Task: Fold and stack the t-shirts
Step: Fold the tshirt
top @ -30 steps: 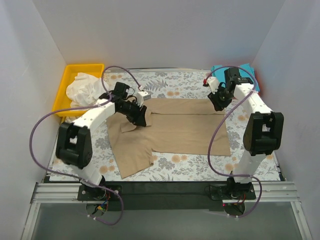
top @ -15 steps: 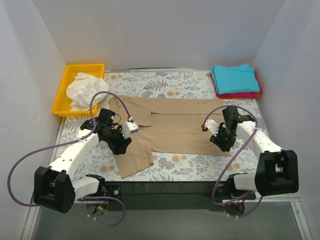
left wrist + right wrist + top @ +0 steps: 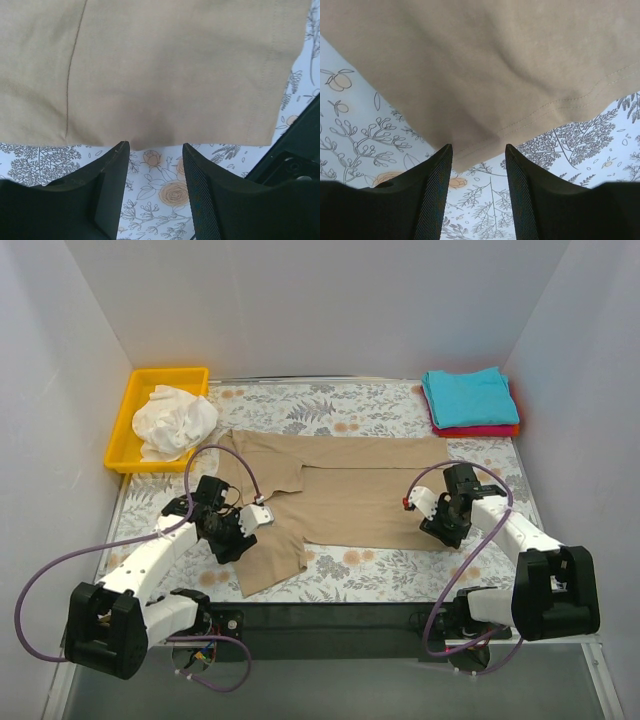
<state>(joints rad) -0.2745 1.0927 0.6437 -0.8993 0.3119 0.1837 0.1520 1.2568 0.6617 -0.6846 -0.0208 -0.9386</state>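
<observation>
bin (image 3: 165, 375), folded stack (image 3: 468, 398) sit behind; left pincer (image 3: 155, 150), right pincer (image 3: 478, 150) spread at edge of tan t-shirt (image 3: 350, 490).

Yellow bin (image 3: 135, 390) far-left corner; floral-print cloth (image 3: 330, 410) spread over table.

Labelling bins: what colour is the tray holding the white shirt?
Yellow tray, clearest in the top external view.

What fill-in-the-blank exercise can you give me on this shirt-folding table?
The white t-shirt lies crumpled in the ___ bin.
The teal t-shirt lies folded atop a ___ one.
The left end effector and right end effector stand ___ at the tan t-shirt's near edge.
Missing words: yellow, red-pink, open.
</observation>
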